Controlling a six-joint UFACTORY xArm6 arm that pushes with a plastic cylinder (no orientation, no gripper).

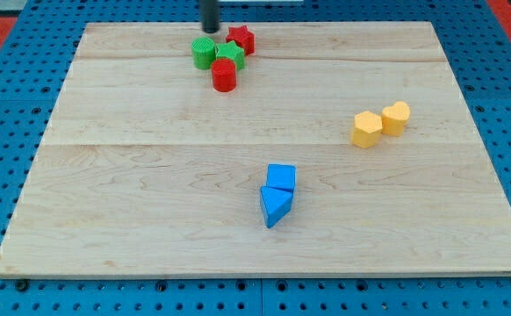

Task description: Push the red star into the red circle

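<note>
Two red blocks (241, 39) (224, 75); two green blocks (205, 53) (230, 56); two yellow blocks (367, 129) (396, 118); two blue blocks (281, 177) (274, 206).

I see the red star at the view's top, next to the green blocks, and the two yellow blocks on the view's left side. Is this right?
Not quite. The camera view shows the two yellow blocks on the view's right side, not the left. The red star is indeed at the view's top, next to the green blocks.

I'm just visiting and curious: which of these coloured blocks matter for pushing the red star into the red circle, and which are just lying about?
In the job: red star, red circle, my tip at the view's top.

Lying about: green blocks, yellow blocks, blue blocks.
</note>
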